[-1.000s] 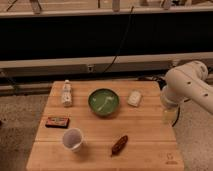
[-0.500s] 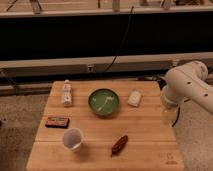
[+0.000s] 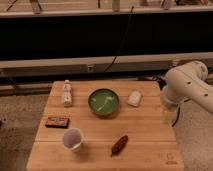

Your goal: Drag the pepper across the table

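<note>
The pepper point(image 3: 119, 145), small, dark red-brown and tapered, lies on the light wooden table point(image 3: 150, 131) near its front edge, a little right of the middle. My white arm point(image 3: 187, 87) comes in from the right. The gripper point(image 3: 168, 116) hangs down at the table's right edge, open and holding nothing. It is well to the right of the pepper and farther back, not touching it.
A green bowl point(image 3: 103, 101) stands mid-table, with a white packet point(image 3: 134, 98) to its right and a small white bottle point(image 3: 66, 93) at the back left. A dark box with a red label point(image 3: 57, 121) and a clear cup point(image 3: 73, 139) sit front left.
</note>
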Motion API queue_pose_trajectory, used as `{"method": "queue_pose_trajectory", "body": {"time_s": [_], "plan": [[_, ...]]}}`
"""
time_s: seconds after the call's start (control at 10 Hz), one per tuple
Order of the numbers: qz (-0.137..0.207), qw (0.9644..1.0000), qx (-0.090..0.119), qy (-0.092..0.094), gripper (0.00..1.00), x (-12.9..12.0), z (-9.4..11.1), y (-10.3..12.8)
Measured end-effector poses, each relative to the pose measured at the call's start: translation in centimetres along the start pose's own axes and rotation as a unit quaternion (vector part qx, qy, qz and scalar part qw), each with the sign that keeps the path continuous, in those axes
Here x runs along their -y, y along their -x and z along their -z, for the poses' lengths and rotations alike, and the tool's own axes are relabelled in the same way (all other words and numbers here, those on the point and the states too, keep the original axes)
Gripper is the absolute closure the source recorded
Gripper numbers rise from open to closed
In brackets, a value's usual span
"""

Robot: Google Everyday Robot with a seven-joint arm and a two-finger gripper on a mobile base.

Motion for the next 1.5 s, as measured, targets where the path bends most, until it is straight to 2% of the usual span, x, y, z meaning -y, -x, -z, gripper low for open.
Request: {"method": "queue_pose_trajectory", "body": {"time_s": [0.4, 0.7, 0.9, 1.2, 1.3, 1.5], "plan": [[0.008, 1.0000, -0.003, 0.002, 0.20, -0.4, -0.4, 0.4], [0.043, 0.9991, -0.006, 0.006, 0.20, -1.8, -2.1, 3.9], [0.056, 0.9984, -0.009, 0.008, 0.20, -2.3, -2.6, 4.6], [0.100, 0.9949, -0.014, 0.009, 0.20, -3.7, -3.7, 6.5], [0.125, 0.9921, -0.015, 0.008, 0.20, -4.2, -4.2, 8.1], [0.152, 0.9881, -0.021, 0.010, 0.20, -5.0, -4.9, 8.8]]}}
